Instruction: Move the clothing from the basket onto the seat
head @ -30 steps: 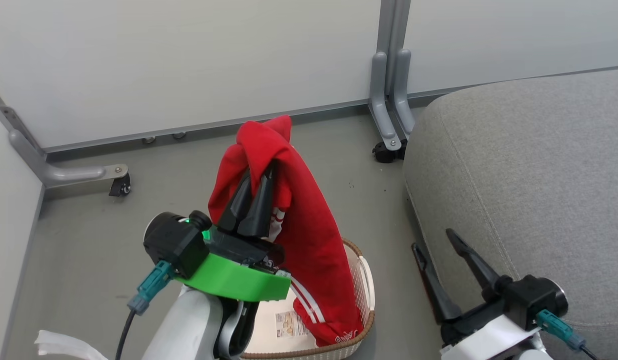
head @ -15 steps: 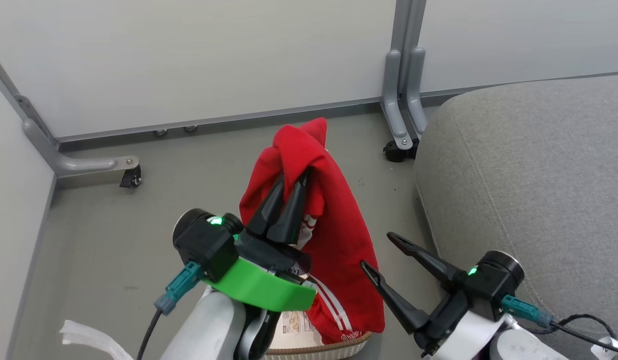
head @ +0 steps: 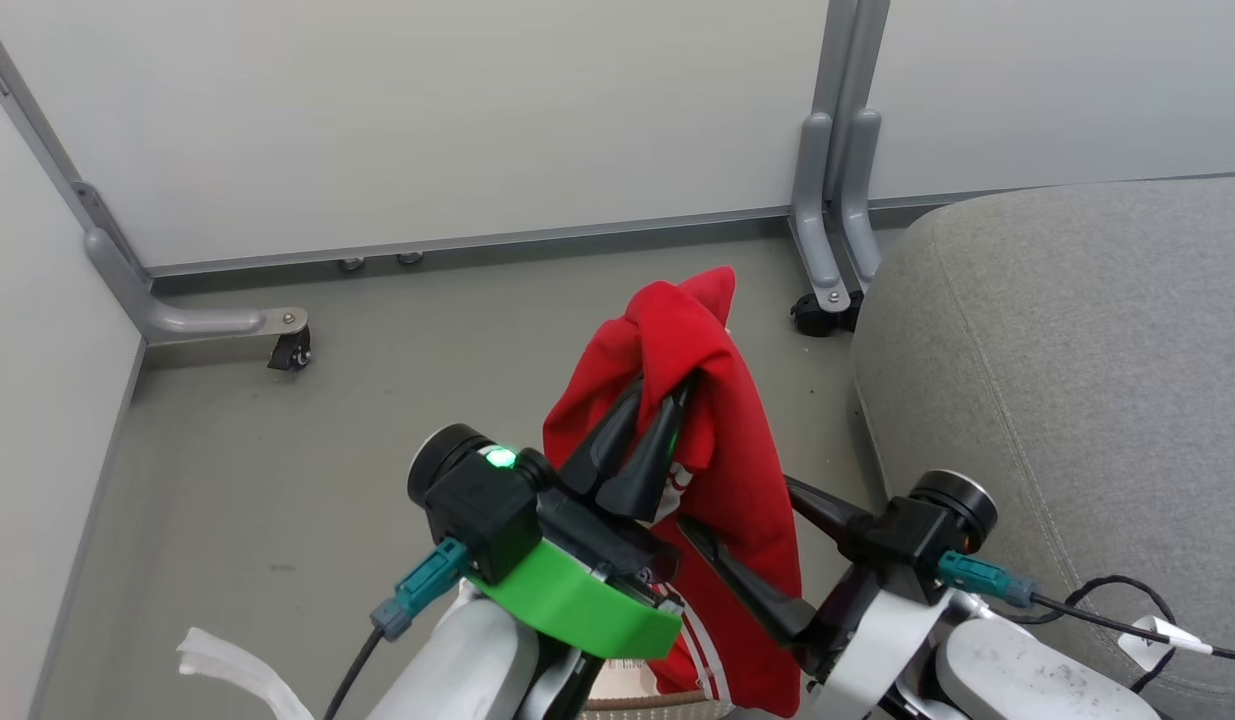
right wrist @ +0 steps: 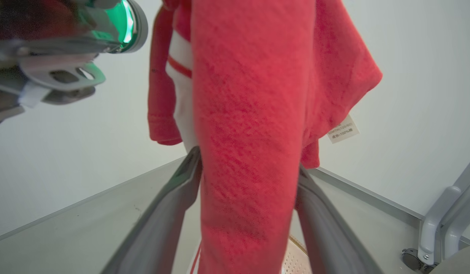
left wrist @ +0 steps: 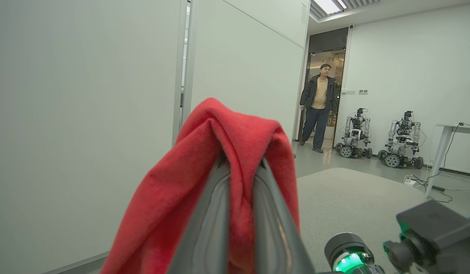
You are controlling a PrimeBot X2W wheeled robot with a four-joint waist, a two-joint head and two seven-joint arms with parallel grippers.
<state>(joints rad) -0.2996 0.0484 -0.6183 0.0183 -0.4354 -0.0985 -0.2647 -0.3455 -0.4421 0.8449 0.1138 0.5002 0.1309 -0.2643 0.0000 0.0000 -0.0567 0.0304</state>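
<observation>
The two fingers of the left gripper [head: 662, 392] [left wrist: 240, 167] are pressed together, and a fold of the red clothing [head: 682, 330] [left wrist: 170, 186] [right wrist: 250, 95] is pinched between them. The clothing is held up in the air and hangs down long from that pinch. The fingers of the right gripper [head: 737, 505] [right wrist: 248, 161] are spread wide, and nothing is gripped by them. The hanging clothing is seen between them, one finger on each side; whether it is touched cannot be told. A small white tag [right wrist: 343, 129] is sewn on the clothing. The basket [right wrist: 293, 260] is set on the grey floor [head: 277, 480] under the clothing. The grey seat [head: 1077, 350] [left wrist: 352, 198] is found near it, to the right. Far off, a person [left wrist: 319, 106] is seen in a doorway, near two wheeled robots [left wrist: 354, 133].
</observation>
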